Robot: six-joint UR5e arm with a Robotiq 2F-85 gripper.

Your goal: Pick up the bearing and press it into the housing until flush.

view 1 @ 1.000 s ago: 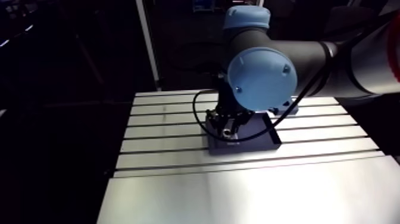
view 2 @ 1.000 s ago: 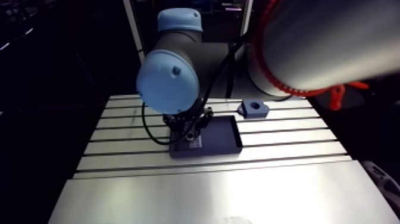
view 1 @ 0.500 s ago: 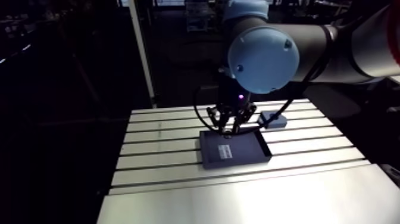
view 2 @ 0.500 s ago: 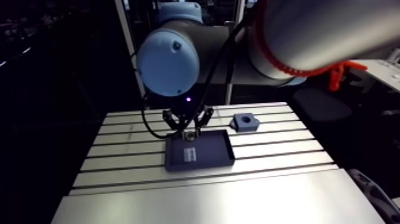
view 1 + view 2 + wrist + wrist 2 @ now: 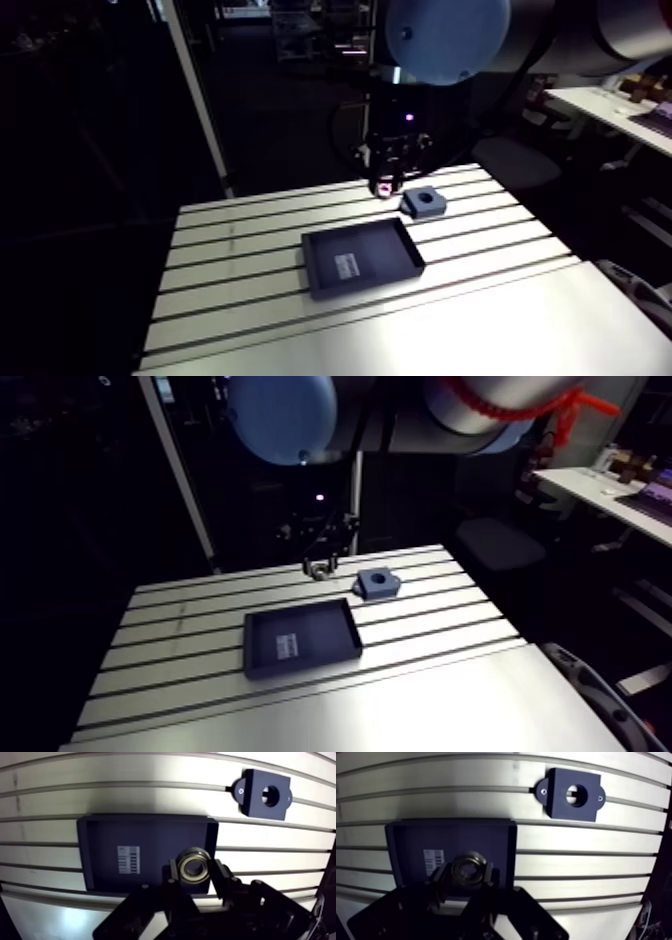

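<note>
I've got the bearing (image 5: 194, 866) clamped in my gripper (image 5: 196, 875), one finger (image 5: 172, 876) pressed on each side of its outer ring and its metal face turned square to the wrist view. I'm up in the air here, well clear of the slotted aluminium table (image 5: 150, 799). Looking down past my fingers, the bearing sits over the edge of the dark tray (image 5: 165, 837), the side nearest the housing (image 5: 254, 798). The tray lies flat, and a white barcode label (image 5: 128, 859) is the only thing on its floor. Ahead of me the housing, a dark block, rests flat on the table apart from the tray, off one far corner, its round bore facing up and open. In the arm view my gripper hangs just beside it.
</note>
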